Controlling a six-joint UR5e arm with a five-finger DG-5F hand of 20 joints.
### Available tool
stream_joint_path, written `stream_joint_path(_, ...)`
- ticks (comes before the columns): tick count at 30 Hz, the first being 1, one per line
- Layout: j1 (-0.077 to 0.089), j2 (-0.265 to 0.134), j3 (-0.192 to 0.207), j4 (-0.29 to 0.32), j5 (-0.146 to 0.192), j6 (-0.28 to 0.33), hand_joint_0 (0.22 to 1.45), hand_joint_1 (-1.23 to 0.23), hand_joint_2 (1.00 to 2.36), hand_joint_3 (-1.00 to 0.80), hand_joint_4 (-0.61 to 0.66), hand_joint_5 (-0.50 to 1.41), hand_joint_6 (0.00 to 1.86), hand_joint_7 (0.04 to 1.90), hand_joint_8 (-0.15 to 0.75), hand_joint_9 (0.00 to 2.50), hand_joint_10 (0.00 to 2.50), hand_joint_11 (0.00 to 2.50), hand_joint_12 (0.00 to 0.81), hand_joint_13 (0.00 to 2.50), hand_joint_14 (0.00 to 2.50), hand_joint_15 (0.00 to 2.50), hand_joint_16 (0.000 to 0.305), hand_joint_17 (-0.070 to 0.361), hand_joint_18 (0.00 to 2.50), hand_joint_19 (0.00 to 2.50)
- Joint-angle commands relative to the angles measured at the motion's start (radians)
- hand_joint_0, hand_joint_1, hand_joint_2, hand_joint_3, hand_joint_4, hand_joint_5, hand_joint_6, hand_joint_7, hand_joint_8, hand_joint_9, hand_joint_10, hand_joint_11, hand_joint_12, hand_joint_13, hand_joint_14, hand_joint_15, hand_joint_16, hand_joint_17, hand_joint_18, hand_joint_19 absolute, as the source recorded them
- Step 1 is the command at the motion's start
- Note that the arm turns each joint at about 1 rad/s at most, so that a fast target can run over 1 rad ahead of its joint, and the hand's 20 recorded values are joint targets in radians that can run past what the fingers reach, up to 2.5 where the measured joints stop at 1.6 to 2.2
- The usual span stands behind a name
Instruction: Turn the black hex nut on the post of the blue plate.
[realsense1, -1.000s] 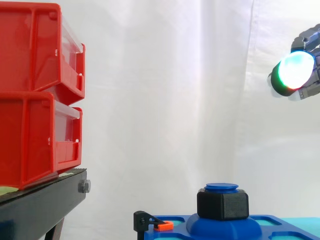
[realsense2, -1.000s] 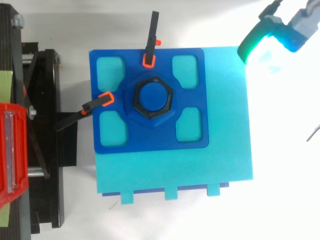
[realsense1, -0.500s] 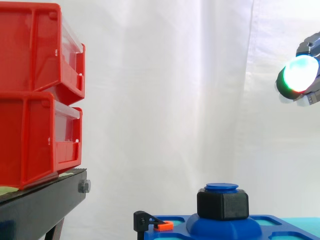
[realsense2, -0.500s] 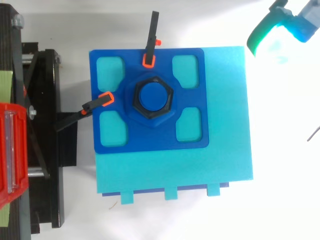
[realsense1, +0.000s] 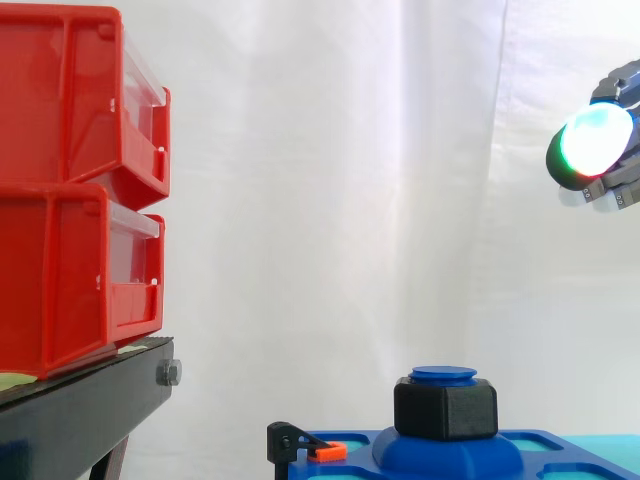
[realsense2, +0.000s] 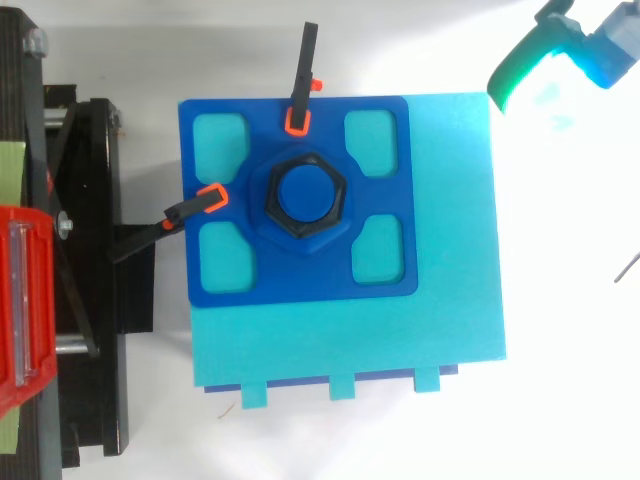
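Clamps (realsense2: 305, 70) grip the blue plate (realsense2: 300, 282), red bins (realsense1: 70, 190) well apart.

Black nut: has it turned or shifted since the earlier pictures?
No. The nut keeps its corners pointing the same ways against the blue plate, and it sits equally high on the post.

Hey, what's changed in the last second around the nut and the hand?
The hand backed slightly toward the right edge, then edged back, high and clear of the black hex nut. Nut, blue plate, clamps and red bins stayed put.
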Motion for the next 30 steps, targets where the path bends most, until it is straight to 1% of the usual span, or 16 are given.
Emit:
stream_joint_path(1, 0.0, 0.0, -0.001, 0.0, 0.0, 0.0, 0.4, -0.45, 1.0, -0.5, 0.04, -0.25, 0.5, 0.58, 0.135, 0.0, 0.0, 0.0, 0.348, 0.0, 0.0, 0.0, 0.061, 0.138, 0.0, 0.03)
stream_joint_path(3, 0.0, -0.001, 0.0, -0.001, 0.0, 0.0, 0.4, -0.45, 1.0, -0.5, 0.04, -0.25, 0.5, 0.59, 0.135, 0.0, 0.0, 0.0, 0.348, 0.0, 0.0, 0.0, 0.061, 0.136, 0.0, 0.01)
stream_joint_path(5, 0.0, 0.0, 0.0, 0.0, 0.0, 0.0, 0.4, -0.44, 1.0, -0.5, 0.04, -0.25, 0.5, 0.54, 0.137, 0.0, 0.0, 0.0, 0.346, 0.0, 0.0, 0.0, 0.06, 0.136, 0.0, 0.02)
stream_joint_path(7, 0.0, 0.0, 0.0, 0.0, 0.0, 0.0, 0.39, -0.44, 1.0, -0.5, 0.04, -0.25, 0.5, 0.54, 0.138, 0.0, 0.0, 0.0, 0.347, 0.0, 0.0, 0.0, 0.06, 0.135, 0.0, 0.02)
stream_joint_path(9, 0.0, 0.0, 0.0, 0.0, 0.0, 0.0, 0.39, -0.44, 1.0, -0.5, 0.07, -0.25, 0.5, 0.58, 0.139, 0.0, 0.0, 0.0, 0.35, 0.0, 0.0, 0.0, 0.06, 0.135, 0.0, 0.02)
stream_joint_path(12, 0.0, 0.0, 0.0, 0.0, 0.0, 0.0, 0.4, -0.44, 1.0, -0.5, 0.08, -0.25, 0.5, 0.55, 0.137, 0.0, 0.0, 0.0, 0.347, 0.0, 0.0, 0.0, 0.059, 0.133, 0.0, 0.03)
stream_joint_path(14, 0.0, 0.0, 0.0, 0.0, 0.0, 0.0, 0.4, -0.44, 1.0, -0.5, 0.09, -0.25, 0.5, 0.57, 0.138, 0.0, 0.0, 0.0, 0.345, 0.0, 0.0, 0.0, 0.059, 0.132, 0.0, 0.02)
stream_joint_path(16, 0.0, 0.0, 0.0, 0.0, 0.0, 0.0, 0.41, -0.42, 1.0, -0.5, 0.09, -0.25, 0.5, 0.66, 0.14, 0.0, 0.0, 0.0, 0.344, 0.0, 0.0, 0.0, 0.058, 0.131, 0.0, 0.02)
stream_joint_path(19, 0.0, 0.0, 0.0, 0.0, 0.0, 0.0, 0.42, -0.42, 1.0, -0.5, 0.09, -0.25, 0.5, 0.64, 0.138, 0.0, 0.0, 0.0, 0.341, 0.0, 0.0, 0.0, 0.058, 0.13, 0.0, 0.03)
stream_joint_path(22, 0.0, 0.0, 0.0, 0.0, 0.0, 0.0, 0.42, -0.42, 1.0, -0.5, 0.09, -0.26, 0.5, 0.68, 0.138, 0.0, 0.0, 0.0, 0.34, 0.0, 0.0, 0.0, 0.057, 0.128, 0.0, 0.03)
stream_joint_path(25, 0.0, 0.0, 0.0, 0.0, 0.0, 0.0, 0.43, -0.43, 1.0, -0.5, 0.1, -0.26, 0.5, 0.66, 0.141, 0.0, 0.0, 0.0, 0.34, 0.0, 0.0, 0.0, 0.057, 0.128, 0.0, 0.03)
stream_joint_path(27, 0.0, 0.0, 0.0, 0.0, 0.0, 0.0, 0.43, -0.43, 1.0, -0.5, 0.1, -0.26, 0.5, 0.7, 0.137, 0.0, 0.0, 0.0, 0.34, 0.0, 0.0, 0.0, 0.057, 0.127, 0.0, 0.03)
stream_joint_path(30, 0.0, 0.0, 0.0, 0.0, 0.0, 0.0, 0.43, -0.43, 1.0, -0.5, 0.11, -0.26, 0.5, 0.65, 0.141, 0.0, 0.0, 0.0, 0.339, 0.0, 0.0, 0.0, 0.057, 0.127, 0.0, 0.03)
